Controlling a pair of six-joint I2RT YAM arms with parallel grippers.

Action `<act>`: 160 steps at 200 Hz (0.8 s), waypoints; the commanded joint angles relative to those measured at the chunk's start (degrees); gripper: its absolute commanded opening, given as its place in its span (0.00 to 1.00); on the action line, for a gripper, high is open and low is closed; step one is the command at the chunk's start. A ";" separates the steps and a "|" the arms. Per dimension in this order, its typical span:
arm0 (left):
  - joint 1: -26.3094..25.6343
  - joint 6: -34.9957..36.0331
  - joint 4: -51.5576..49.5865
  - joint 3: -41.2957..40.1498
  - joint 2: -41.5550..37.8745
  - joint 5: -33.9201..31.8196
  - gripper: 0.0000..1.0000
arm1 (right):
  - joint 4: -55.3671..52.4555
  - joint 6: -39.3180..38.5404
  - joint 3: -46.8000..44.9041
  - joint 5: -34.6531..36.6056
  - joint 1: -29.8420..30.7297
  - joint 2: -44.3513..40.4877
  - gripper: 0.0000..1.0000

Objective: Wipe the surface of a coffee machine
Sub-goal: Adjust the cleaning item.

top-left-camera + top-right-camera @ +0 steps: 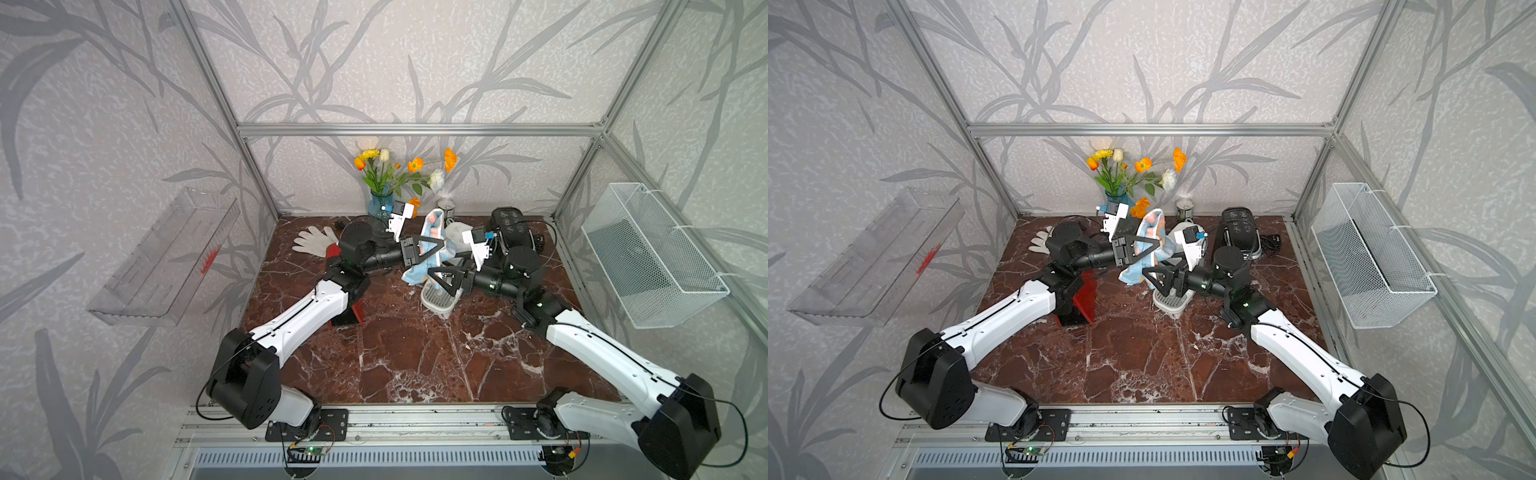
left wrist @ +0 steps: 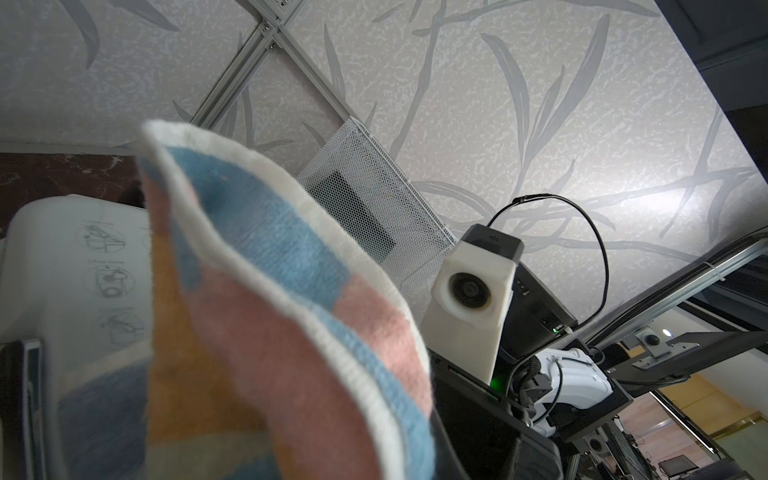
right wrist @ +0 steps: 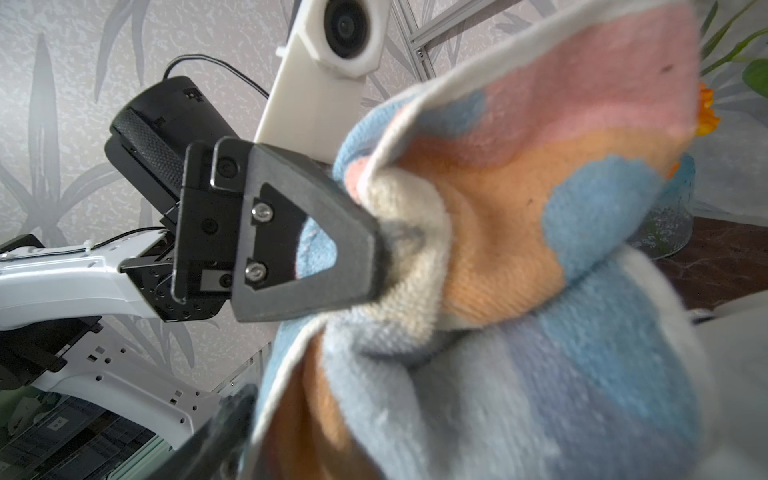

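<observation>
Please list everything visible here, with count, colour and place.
coffee machine: 1, white, middle of the table
cloth: 1, blue, pink, orange and white, by the coffee machine's top
black machine: 1, black, back right
vase of flowers: 1, blue glass, orange, yellow, white blooms, back middle
can: 1, dark, right of the vase
glove: 1, white, back left
red object: 1, red, left of the middle
wire basket: 1, white, right wall
tray: 1, clear, left wall
table: 1, red-brown marble
left claw: 1, black, shut on the cloth
right claw: 1, black, beside the cloth, state unclear
</observation>
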 commanded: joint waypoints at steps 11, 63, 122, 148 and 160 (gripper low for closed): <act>0.08 -2.92 5.56 1.44 -0.22 1.83 0.00 | 8.80 4.42 -0.40 -1.77 0.08 2.67 0.85; 0.18 0.45 1.16 -0.17 -0.96 -0.08 0.00 | 18.79 10.27 -2.36 -5.38 0.22 5.48 0.39; 1.06 4.73 -5.51 -1.84 -1.44 -3.90 0.00 | 18.83 9.59 -4.51 -6.85 0.17 2.61 0.00; 1.84 5.05 -6.74 -1.91 -1.43 -4.90 0.09 | 17.08 7.67 -5.52 -6.43 0.20 0.89 0.00; 2.24 5.85 -8.38 -1.94 -1.74 -6.08 0.17 | 16.40 7.28 -5.91 -6.79 0.22 0.33 0.00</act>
